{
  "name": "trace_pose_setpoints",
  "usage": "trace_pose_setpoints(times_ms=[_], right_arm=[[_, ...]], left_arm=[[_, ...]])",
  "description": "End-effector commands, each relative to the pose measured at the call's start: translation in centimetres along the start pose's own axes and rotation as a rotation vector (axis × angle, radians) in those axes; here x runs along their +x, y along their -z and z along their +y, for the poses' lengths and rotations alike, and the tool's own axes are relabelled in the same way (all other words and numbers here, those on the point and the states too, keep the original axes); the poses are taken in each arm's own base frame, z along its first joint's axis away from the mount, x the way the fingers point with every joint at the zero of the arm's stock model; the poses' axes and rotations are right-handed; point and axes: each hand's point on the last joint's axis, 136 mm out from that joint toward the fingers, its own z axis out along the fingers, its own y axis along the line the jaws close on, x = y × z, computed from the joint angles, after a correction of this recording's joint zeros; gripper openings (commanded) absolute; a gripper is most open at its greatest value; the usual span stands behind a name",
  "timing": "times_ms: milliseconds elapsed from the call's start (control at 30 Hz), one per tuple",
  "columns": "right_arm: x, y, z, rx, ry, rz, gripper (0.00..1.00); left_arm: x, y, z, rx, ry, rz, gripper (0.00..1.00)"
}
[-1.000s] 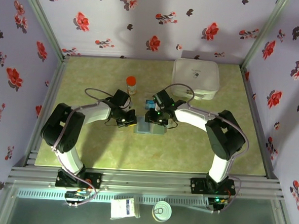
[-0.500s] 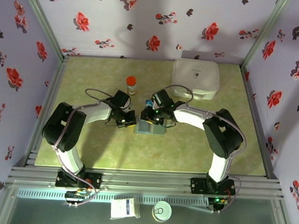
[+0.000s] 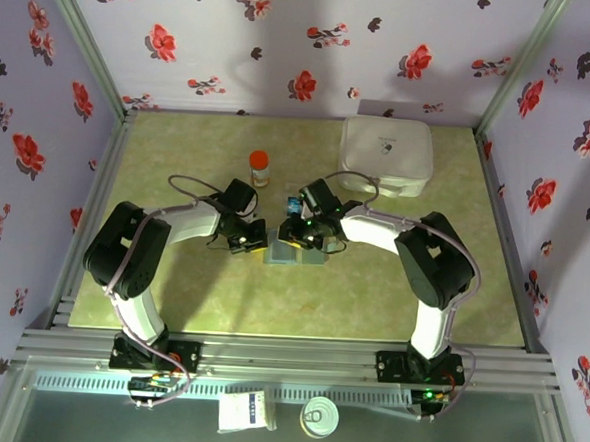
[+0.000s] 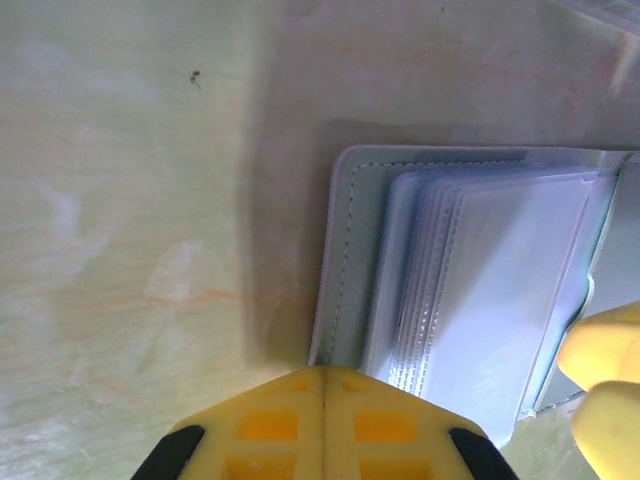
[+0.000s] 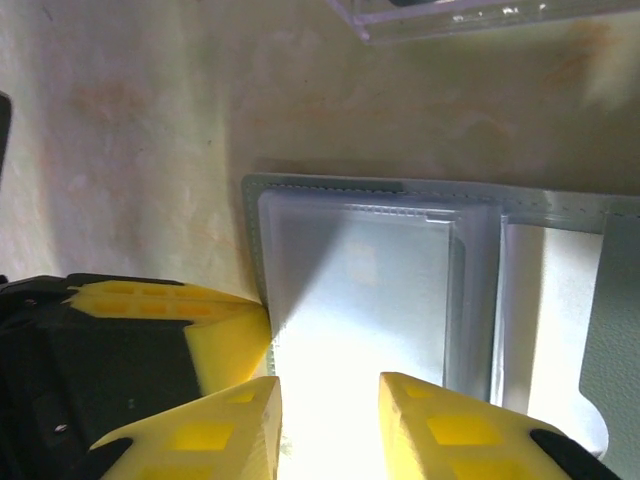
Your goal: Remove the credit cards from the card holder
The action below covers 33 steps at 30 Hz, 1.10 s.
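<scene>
Two grippers at the open card holder

The card holder (image 3: pixel 306 258) lies spread flat at the centre of the table (image 3: pixel 190 295), with its clear sleeves (image 5: pixel 360 270) facing up. The left gripper (image 4: pixel 322 385) meets the holder's edge at 9 o'clock; its jaws are pressed fully together and hold nothing. The right gripper (image 5: pixel 330 420), at 12 o'clock, has its jaws partly apart over the sleeves. It grips none of them yet.

The left end effector (image 3: pixel 254 242) and right end effector (image 3: pixel 292 235) meet at the card holder (image 3: pixel 299 257) mid-frame. An orange-capped bottle (image 3: pixel 259 168) stands above them.
</scene>
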Motion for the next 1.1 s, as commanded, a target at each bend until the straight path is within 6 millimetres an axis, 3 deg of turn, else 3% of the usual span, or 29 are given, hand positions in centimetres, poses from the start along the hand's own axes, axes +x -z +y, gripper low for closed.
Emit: trace_pose_setpoints(times_ms=[0, 500, 1067], right_arm=[[0.2, -0.6, -0.2, 0.006, 0.002, 0.029, 0.31], [-0.2, 0.5, -2.1, 0.124, 0.032, -0.006, 0.32], [-0.2, 0.8, -3.3, 0.060, -0.002, -0.006, 0.26]], left_arm=[[0.3, -0.5, 0.9, -0.042, -0.012, 0.021, 0.00], [-0.1, -0.1, 1.1, -0.059, -0.025, 0.015, 0.00], [-0.9, 0.7, 0.4, -0.053, -0.034, -0.003, 0.00]])
